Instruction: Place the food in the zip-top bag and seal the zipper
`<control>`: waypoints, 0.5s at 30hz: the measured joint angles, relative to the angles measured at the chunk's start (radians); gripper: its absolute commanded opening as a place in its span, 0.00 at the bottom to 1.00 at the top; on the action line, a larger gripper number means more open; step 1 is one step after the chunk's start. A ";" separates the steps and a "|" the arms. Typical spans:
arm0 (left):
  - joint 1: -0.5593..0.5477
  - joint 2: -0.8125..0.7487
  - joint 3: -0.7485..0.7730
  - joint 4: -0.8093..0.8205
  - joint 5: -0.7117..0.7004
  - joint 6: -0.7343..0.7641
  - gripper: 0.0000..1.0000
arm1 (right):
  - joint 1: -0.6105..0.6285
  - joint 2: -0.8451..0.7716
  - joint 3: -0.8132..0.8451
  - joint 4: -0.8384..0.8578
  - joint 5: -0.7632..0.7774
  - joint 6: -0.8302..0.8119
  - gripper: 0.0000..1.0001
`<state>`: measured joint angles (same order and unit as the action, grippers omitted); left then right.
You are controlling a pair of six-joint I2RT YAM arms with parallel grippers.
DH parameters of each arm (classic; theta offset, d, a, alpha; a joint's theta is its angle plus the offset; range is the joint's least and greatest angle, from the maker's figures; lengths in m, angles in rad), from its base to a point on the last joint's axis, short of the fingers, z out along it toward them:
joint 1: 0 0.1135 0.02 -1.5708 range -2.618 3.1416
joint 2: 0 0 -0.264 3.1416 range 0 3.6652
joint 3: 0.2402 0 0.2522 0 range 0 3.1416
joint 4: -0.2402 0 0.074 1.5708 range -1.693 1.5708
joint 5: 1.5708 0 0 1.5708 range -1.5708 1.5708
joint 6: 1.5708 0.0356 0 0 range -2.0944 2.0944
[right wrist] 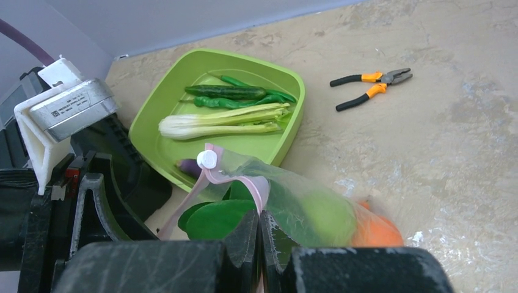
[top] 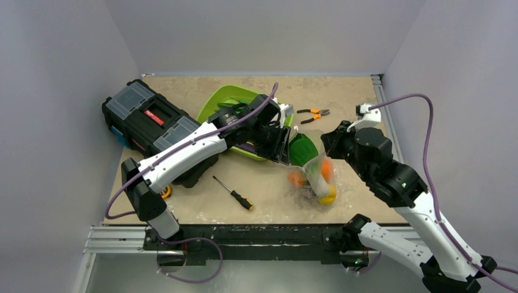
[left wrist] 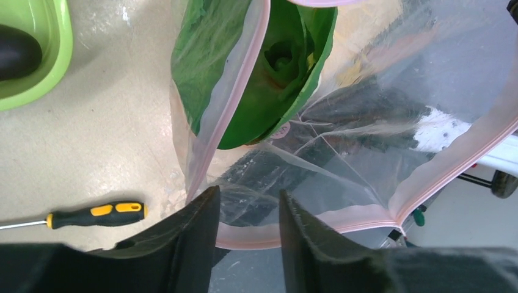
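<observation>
The clear zip-top bag [top: 314,174] lies right of centre, holding an orange [top: 297,178], a lemon [top: 328,196] and a green leafy piece [left wrist: 269,67]. My right gripper [right wrist: 258,213] is shut on the bag's pink zipper [right wrist: 259,186] edge, with a green fruit [right wrist: 330,213] inside just beyond it. My left gripper [left wrist: 247,201] stands open at the mouth. The zipper [left wrist: 244,238] rim runs between its fingers [left wrist: 195,232] without being pinched. Bok choy [right wrist: 226,121], green pods [right wrist: 238,93] and an eggplant [right wrist: 189,165] lie in the lime-green tray [right wrist: 293,79].
A black toolbox [top: 153,119] sits at the back left. A screwdriver [top: 235,194] lies in front of the left arm, and orange-handled pliers [top: 313,113] lie behind the bag. Grey walls close in both sides.
</observation>
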<state>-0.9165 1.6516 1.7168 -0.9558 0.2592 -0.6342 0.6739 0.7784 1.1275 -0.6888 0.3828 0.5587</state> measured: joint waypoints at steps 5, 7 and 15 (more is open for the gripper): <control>0.000 -0.010 -0.008 -0.001 -0.005 -0.001 0.43 | 0.000 0.000 0.010 -0.008 0.000 -0.010 0.00; 0.000 -0.016 -0.008 -0.001 -0.007 0.000 0.45 | 0.000 -0.002 0.010 -0.009 0.001 -0.018 0.00; 0.005 -0.063 0.059 -0.019 -0.030 0.026 0.57 | 0.000 -0.014 0.010 -0.015 0.018 -0.023 0.00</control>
<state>-0.9115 1.5887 1.7756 -0.9745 0.2291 -0.6079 0.6735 0.7647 1.1374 -0.7040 0.4004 0.5362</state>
